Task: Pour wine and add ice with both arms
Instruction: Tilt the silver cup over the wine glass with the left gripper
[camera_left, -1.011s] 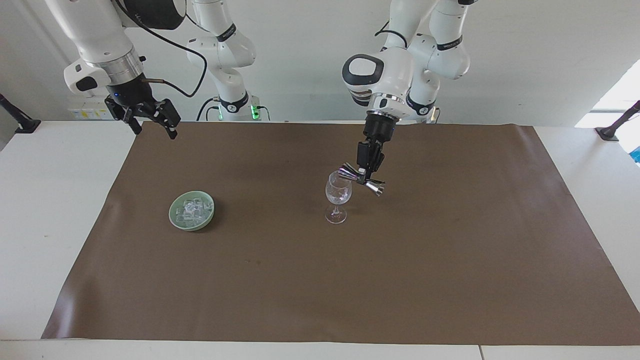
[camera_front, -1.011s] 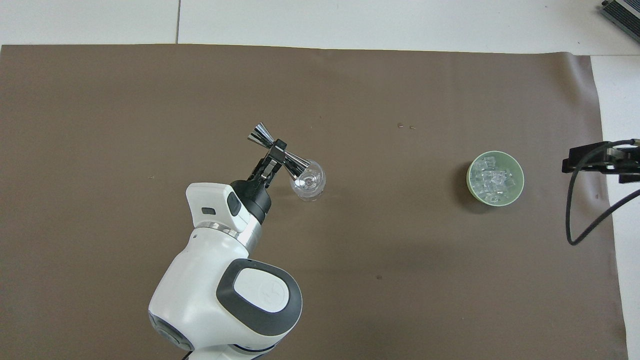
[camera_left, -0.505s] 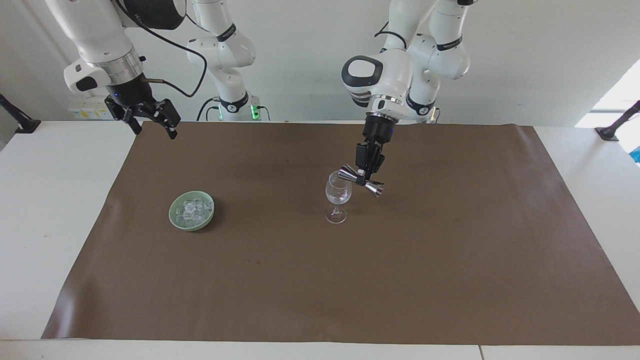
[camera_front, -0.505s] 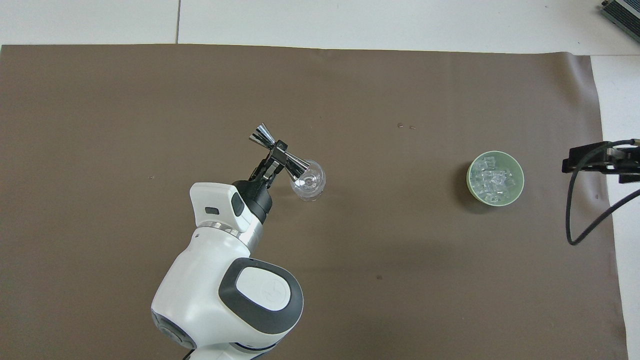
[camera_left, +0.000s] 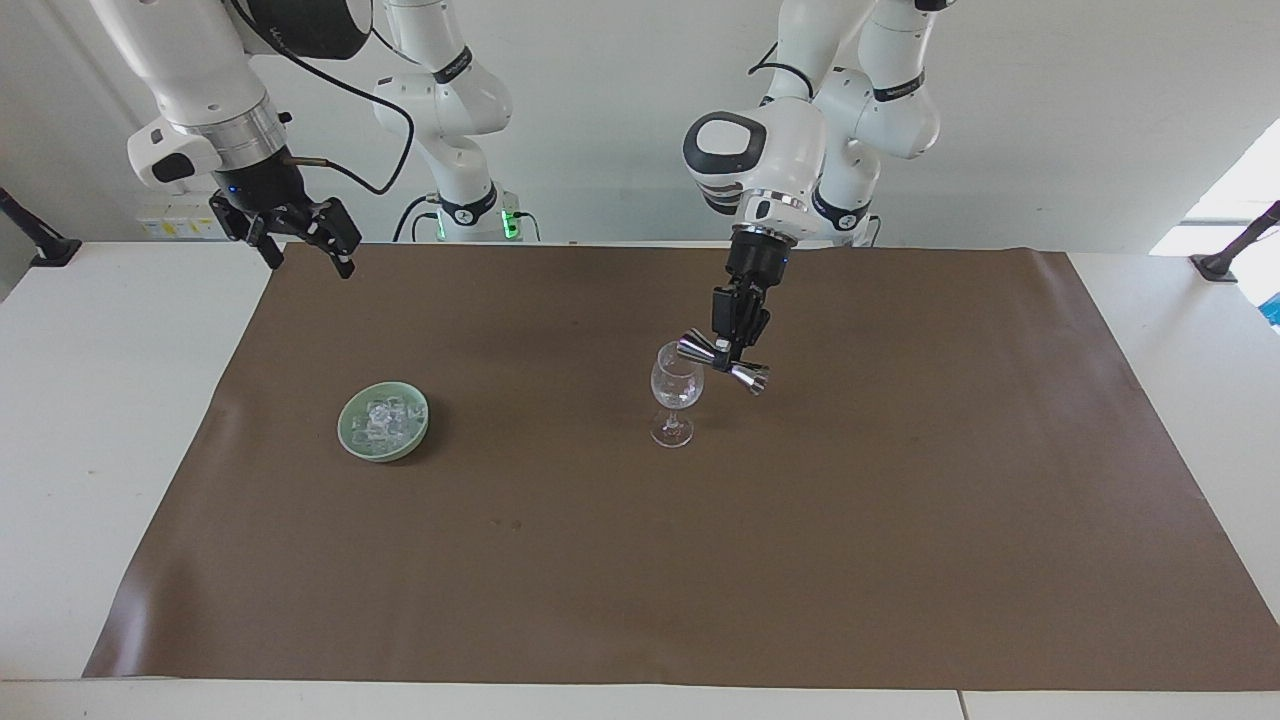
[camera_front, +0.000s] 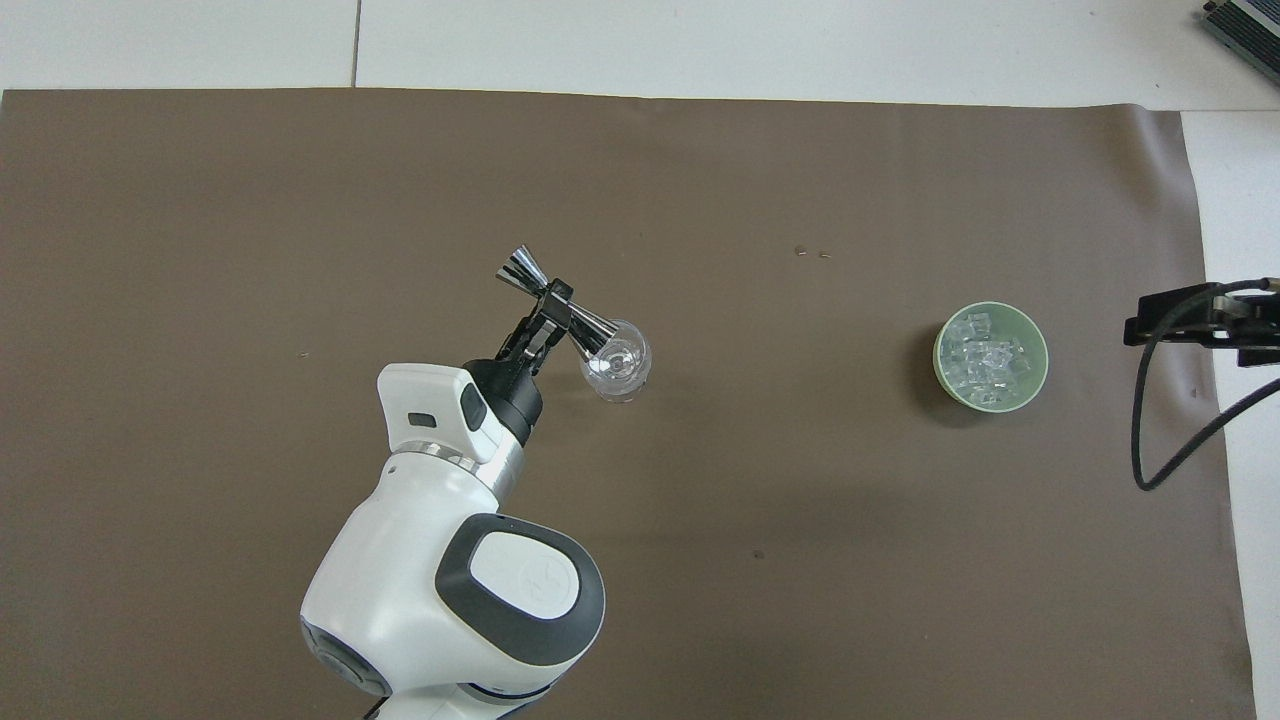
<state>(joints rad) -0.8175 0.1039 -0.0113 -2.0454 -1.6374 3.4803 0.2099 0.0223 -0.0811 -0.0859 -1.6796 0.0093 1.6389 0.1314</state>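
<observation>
A clear wine glass (camera_left: 676, 392) stands upright near the middle of the brown mat; it also shows in the overhead view (camera_front: 620, 364). My left gripper (camera_left: 733, 352) is shut on the waist of a silver double-cone jigger (camera_left: 752, 377), which lies tipped on its side. One cone mouth is over the glass rim. The overhead view shows the gripper (camera_front: 553, 303) and the jigger (camera_front: 520, 268) too. The ice (camera_left: 383, 420) lies as several clear cubes in a pale green dish (camera_left: 352, 437), toward the right arm's end (camera_front: 990, 358). My right gripper (camera_left: 310, 262) waits open and empty, up over the mat's corner.
The brown mat (camera_left: 900, 550) covers most of the white table (camera_left: 100, 450). A black cable (camera_front: 1150, 440) hangs from the right wrist over the table edge beside the green dish (camera_front: 945, 385). Two tiny specks (camera_front: 810, 252) lie on the mat.
The left arm's wrist has shifted very slightly; the jigger stays tipped over the glass. The right arm has not moved.
</observation>
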